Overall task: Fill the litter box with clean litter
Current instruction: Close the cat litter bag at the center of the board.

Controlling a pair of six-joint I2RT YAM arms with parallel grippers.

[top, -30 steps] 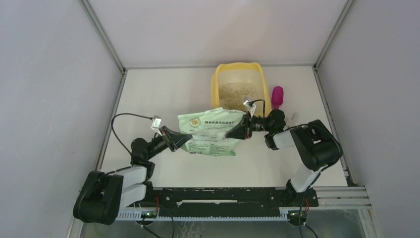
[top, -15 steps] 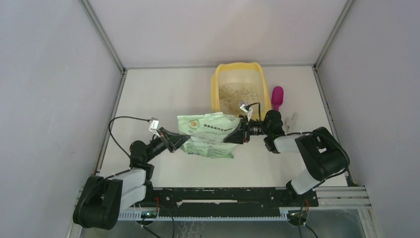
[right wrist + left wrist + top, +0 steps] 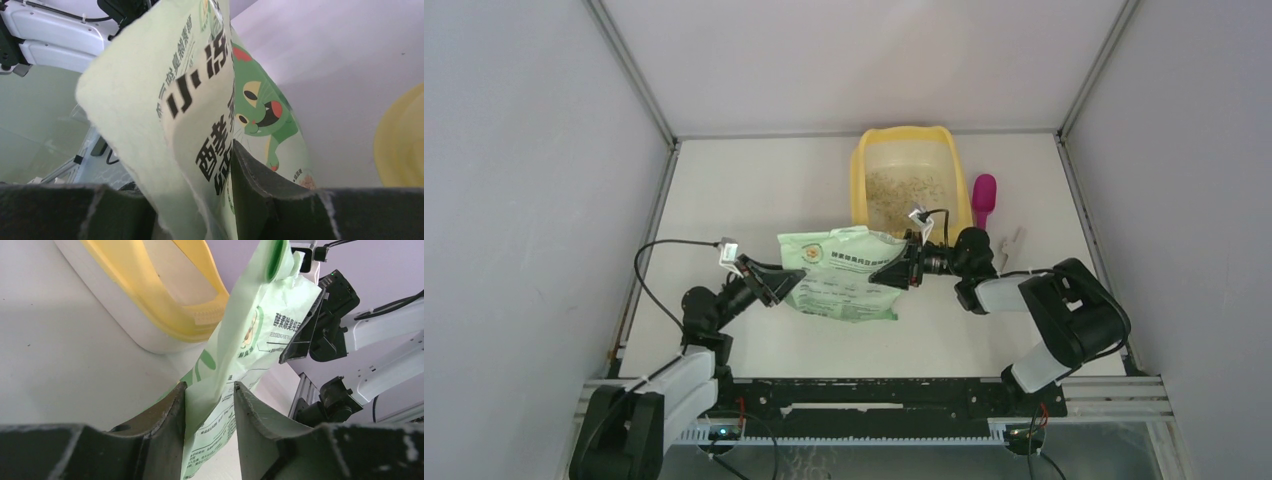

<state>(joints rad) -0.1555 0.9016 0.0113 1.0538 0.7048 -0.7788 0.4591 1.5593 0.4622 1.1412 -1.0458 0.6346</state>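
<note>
Litter box (image 3: pixel 857 180) upper centre, long axis vertical in frame.
Left gripper (image 3: pixel 788 281) and right gripper (image 3: pixel 883 277) jaws half-apart straddling green bag (image 3: pixel 839 290); grip unclear.

This looks like a robot test lab, not a home. Plain pale walls (image 3: pixel 514 200) box in a white table (image 3: pixel 754 190), with metal bars (image 3: pixel 629 70) in the corners. The left arm (image 3: pixel 689 370) and right arm (image 3: pixel 1064 320) are bolted to a metal rail (image 3: pixel 874 400) at the bottom.
</note>
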